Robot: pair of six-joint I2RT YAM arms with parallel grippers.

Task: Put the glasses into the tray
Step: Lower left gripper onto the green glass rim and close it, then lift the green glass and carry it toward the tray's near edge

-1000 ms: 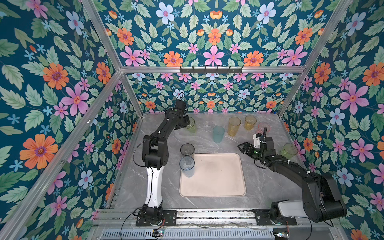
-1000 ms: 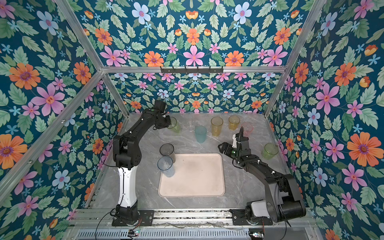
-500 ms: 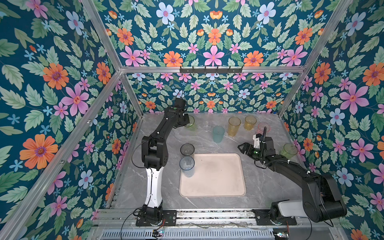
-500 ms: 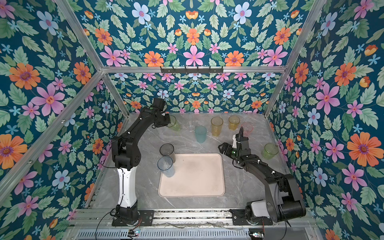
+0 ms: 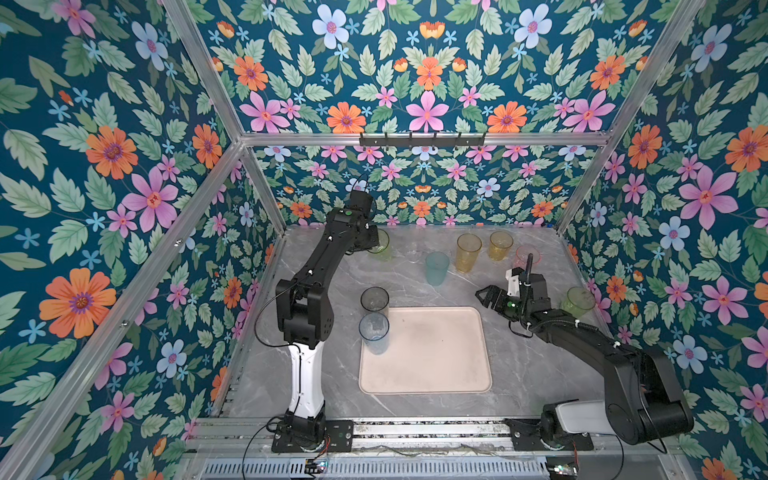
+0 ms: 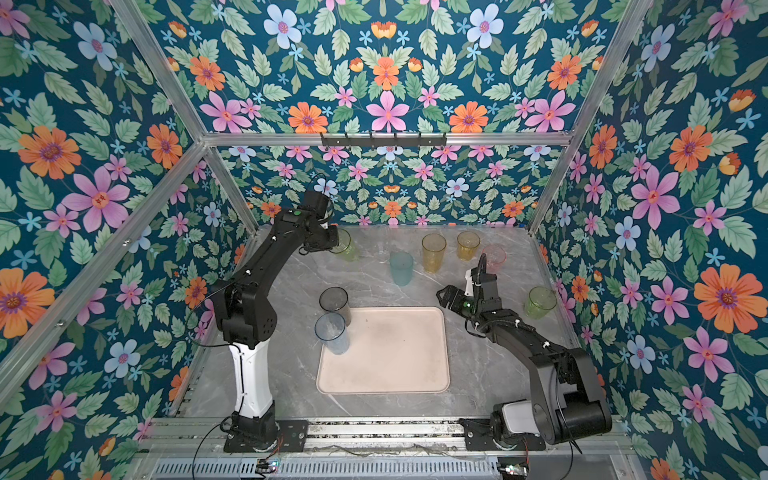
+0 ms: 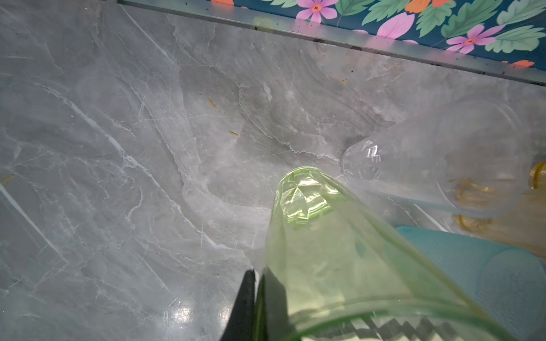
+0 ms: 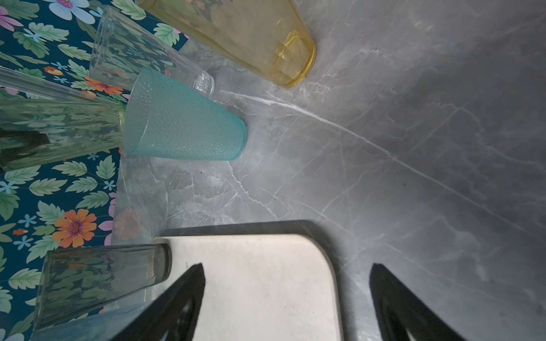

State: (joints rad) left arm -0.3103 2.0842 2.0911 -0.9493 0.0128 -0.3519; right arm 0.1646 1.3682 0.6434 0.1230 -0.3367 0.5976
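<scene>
The pale pink tray [image 5: 432, 365] lies at the table's middle front. A smoky grey glass [image 5: 374, 298] stands at its far left corner and a pale blue glass [image 5: 374, 330] on its left edge. At the back left my left gripper [image 7: 260, 283] is shut on the wall of a green glass [image 5: 381, 246], one finger inside and one outside. In the left wrist view the green glass [image 7: 339, 259] fills the foreground. My right gripper [image 8: 287, 265] is open and holds nothing above the tray's [image 8: 266, 289] far right corner.
Along the back stand a clear glass [image 7: 443, 159], a teal glass [image 5: 436, 268], a tall amber glass [image 5: 467, 251], a short amber glass [image 5: 500, 245] and a pink glass [image 5: 527, 255]. Another green glass [image 5: 578, 301] stands by the right wall. Floral walls close in three sides.
My left wrist has risen a little while gripping the green glass. The right arm has not moved.
</scene>
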